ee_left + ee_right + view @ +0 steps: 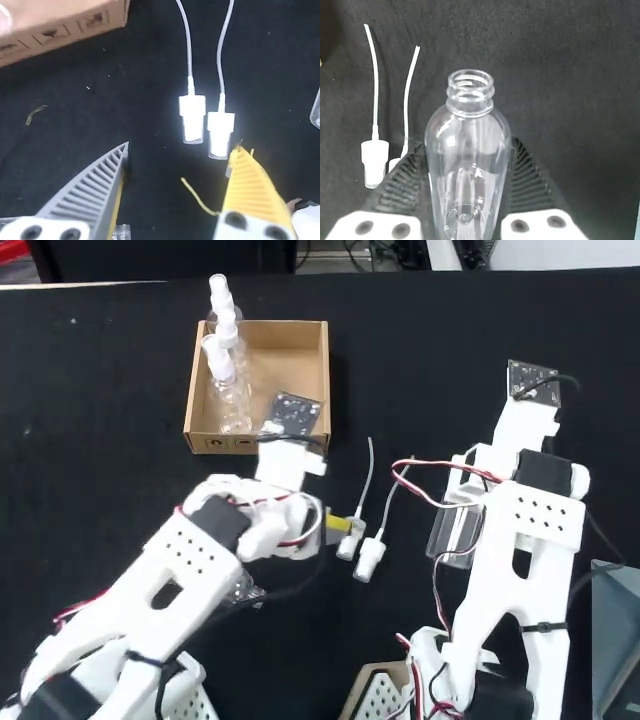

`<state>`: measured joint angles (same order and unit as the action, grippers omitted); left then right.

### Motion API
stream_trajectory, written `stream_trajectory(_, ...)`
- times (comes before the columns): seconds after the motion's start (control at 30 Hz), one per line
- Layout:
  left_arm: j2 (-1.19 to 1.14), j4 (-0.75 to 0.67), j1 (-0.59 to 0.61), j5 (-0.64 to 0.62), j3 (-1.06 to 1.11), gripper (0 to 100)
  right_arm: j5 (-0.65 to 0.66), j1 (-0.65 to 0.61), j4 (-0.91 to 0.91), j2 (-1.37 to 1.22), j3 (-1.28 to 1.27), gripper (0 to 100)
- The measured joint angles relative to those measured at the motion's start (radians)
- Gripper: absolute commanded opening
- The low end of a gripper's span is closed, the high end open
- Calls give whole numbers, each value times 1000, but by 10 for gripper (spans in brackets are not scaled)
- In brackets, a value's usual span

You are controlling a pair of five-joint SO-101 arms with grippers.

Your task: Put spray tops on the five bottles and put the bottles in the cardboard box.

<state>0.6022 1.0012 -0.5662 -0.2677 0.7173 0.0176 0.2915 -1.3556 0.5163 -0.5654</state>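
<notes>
Two loose spray tops (192, 120) (220, 132) with long dip tubes lie side by side on the black table, just ahead of my left gripper (181, 148). That gripper is open, its yellow finger (250, 185) above the table. In the high view the tops (358, 548) lie between the two arms. My right gripper (467, 147) is shut on a clear bottle (467, 165) whose threaded neck is bare; the high view shows this bottle (447, 535) under the right arm. The cardboard box (300, 340) at the back left holds capped bottles (228, 375).
One capped bottle's spray head (221, 295) sticks out past the box's far wall. A grey container (615, 620) stands at the right edge. The box's corner (60, 25) is near the left gripper. A small scrap (35, 114) lies on the cloth.
</notes>
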Motion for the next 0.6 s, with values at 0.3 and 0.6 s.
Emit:
stream_trajectory(0.3,-143,-117,-84,-118,-5,289,0,0,0,0,-2,11)
stream_trajectory(0.6,-359,-239,-135,-126,-21,288,0,0,0,0,-2,11)
